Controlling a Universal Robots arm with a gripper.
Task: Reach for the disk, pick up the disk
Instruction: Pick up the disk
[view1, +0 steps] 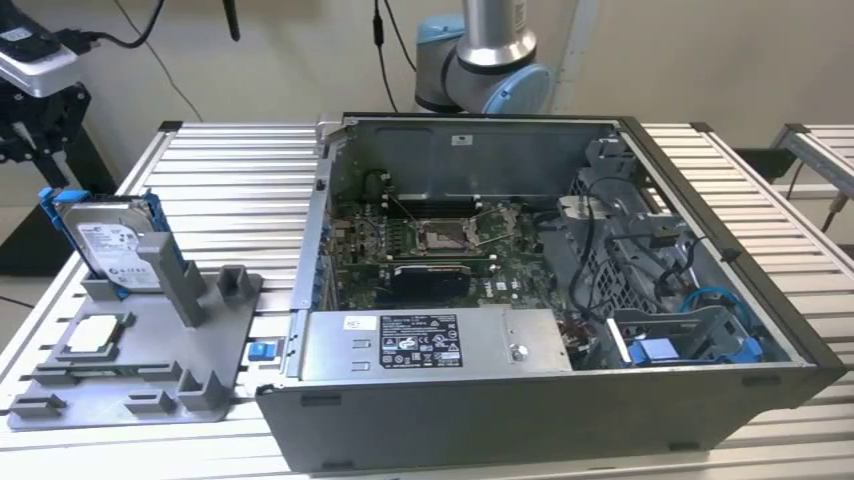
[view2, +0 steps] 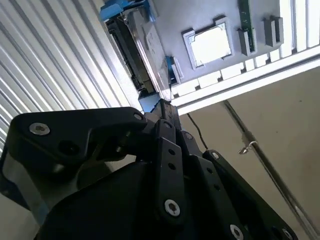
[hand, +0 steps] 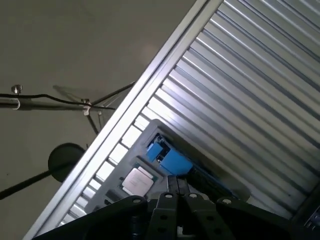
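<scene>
Gripper (hand: 176, 183) hovered, jaws together, above upright disk (view1: 114, 243); descending unopened could ram its top edge, tipping it off the stand (view1: 147, 395).

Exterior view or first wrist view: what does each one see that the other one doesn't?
The exterior view adds the open computer case with its motherboard. The first wrist view adds a round dark stand foot down on the floor. Both share the disk standing upright in the gray holder, the square chip and the slatted table.

Bright even light; glare on table slats (hand: 240, 75).
</scene>
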